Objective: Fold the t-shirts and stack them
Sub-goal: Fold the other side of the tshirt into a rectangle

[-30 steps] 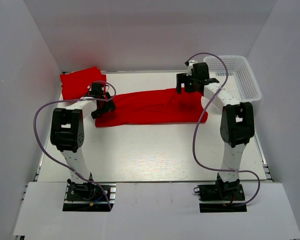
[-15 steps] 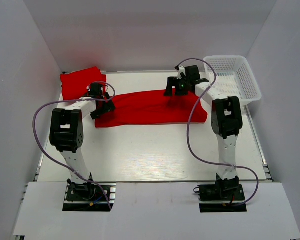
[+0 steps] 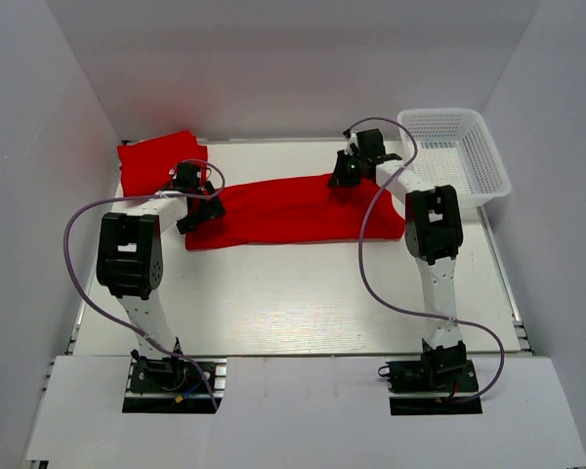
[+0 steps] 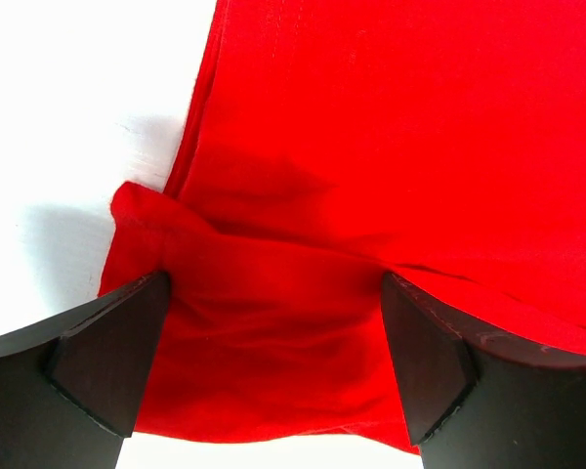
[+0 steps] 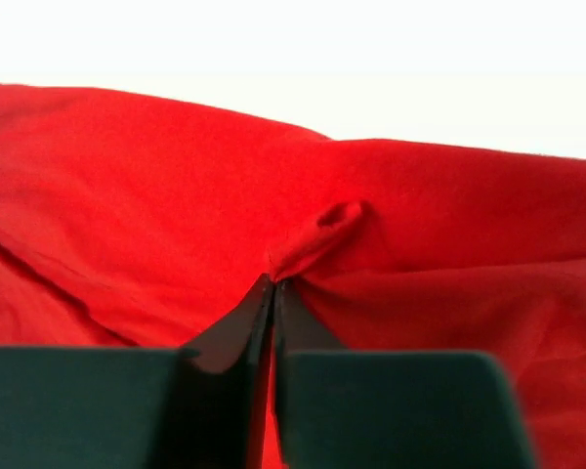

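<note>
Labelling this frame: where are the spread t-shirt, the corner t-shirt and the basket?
spread t-shirt [image 3: 293,210], top view, middle of the cloth.
corner t-shirt [image 3: 151,161], top view, its centre.
basket [image 3: 459,161], top view, bare mesh floor.

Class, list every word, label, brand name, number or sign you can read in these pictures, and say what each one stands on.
None can be read.
The spread red t-shirt and the folded red t-shirt are plain: no print or tag shows.
The white mesh basket bears no lettering.
Any marking on the left arm or the right arm is too small to read.
</note>
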Tool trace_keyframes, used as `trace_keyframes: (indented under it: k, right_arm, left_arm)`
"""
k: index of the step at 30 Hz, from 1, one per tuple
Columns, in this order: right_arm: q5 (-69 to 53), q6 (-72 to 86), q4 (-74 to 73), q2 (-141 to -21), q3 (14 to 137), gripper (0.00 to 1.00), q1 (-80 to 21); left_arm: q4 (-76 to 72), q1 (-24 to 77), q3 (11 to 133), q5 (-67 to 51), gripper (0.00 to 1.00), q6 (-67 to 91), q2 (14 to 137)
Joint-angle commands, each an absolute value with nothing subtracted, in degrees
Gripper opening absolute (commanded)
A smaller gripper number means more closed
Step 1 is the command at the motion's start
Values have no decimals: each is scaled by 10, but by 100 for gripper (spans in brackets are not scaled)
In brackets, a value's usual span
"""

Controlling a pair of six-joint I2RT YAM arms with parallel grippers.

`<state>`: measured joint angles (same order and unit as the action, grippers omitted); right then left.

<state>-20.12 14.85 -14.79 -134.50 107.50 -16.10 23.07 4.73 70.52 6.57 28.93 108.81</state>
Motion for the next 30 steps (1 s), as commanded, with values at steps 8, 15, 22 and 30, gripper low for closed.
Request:
trace_keyframes:
  k: [8, 15, 22, 30]
  right_arm:
    - [-224, 90, -79, -1338, 1080, 0, -190]
    - [-228, 40, -89, -1347, 1099, 0, -214]
    - [-216, 49, -89, -1382, 1128, 12, -227]
    - [-208, 76, -80, -1337, 1131, 90, -227]
  left_arm:
    - [266, 42, 678, 53, 100, 290, 1071]
    - [261, 42, 671, 47, 100, 295, 1065]
    - [261, 42, 666, 47, 100, 295, 1054]
    - [292, 42, 666, 58, 100, 295, 1035]
